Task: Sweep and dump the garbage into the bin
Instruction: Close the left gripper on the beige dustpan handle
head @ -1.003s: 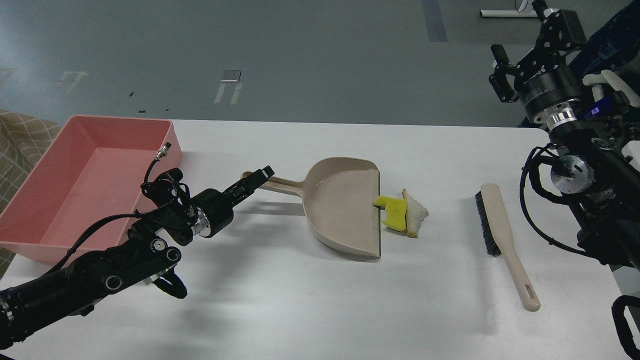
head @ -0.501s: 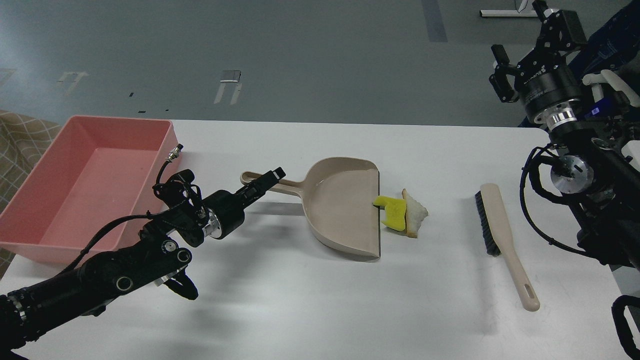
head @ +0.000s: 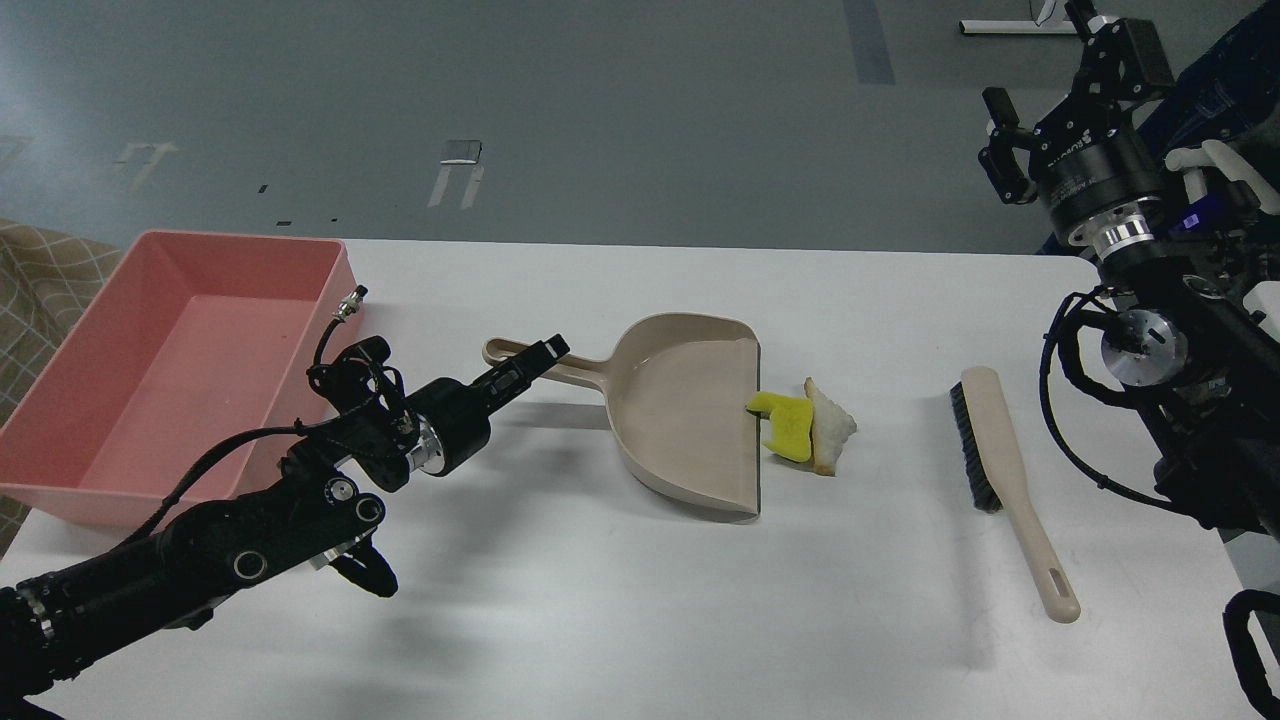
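The yellow notched sponge chunk (head: 786, 424) and the whitish bread wedge (head: 829, 425) lie side by side on the white table, touching the open lip of the beige dustpan (head: 686, 427). The dustpan's handle (head: 530, 366) points left. My left gripper (head: 543, 354) is at that handle, its dark fingers seen edge-on, so I cannot tell whether it grips. The pink bin (head: 150, 372) stands at the table's left end. The beige brush (head: 1005, 474) lies to the right. My right gripper (head: 1060, 95) is raised off the table's far right corner, open and empty.
The white table (head: 620, 600) has its far edge just behind the dustpan and bin. A checked cloth (head: 45, 280) shows beyond the bin at the left. My right arm's bulky joints and cables (head: 1150, 350) hang over the table's right edge.
My left gripper moved slightly right, still at the handle. The dustpan, scraps, brush and right arm stayed put.
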`<control>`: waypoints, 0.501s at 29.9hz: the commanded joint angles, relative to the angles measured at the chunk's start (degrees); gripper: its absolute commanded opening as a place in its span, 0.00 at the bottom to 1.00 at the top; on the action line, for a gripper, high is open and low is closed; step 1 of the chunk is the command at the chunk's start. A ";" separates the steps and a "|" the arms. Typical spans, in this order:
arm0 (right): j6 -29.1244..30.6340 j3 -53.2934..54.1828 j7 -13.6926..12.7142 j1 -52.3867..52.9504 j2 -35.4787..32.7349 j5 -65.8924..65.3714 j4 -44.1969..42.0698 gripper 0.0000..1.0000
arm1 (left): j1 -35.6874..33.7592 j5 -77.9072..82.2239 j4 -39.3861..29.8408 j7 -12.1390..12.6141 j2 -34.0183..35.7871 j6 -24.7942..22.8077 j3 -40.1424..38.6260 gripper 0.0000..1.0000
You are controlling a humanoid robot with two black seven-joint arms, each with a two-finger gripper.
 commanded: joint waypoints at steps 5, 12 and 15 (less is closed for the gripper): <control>-0.06 -0.12 0.00 -0.08 0.00 -0.09 -0.04 1.00 | -0.01 0.09 -0.09 0.23 -0.35 -0.08 0.13 0.23; -0.06 -0.12 0.00 -0.17 0.00 -0.09 -0.04 1.00 | -0.01 0.09 -0.09 0.23 -0.44 -0.43 0.13 0.00; -0.06 -0.12 0.00 -0.08 0.00 -0.09 -0.04 1.00 | 0.08 0.00 -0.18 0.32 -0.44 -0.52 0.05 0.00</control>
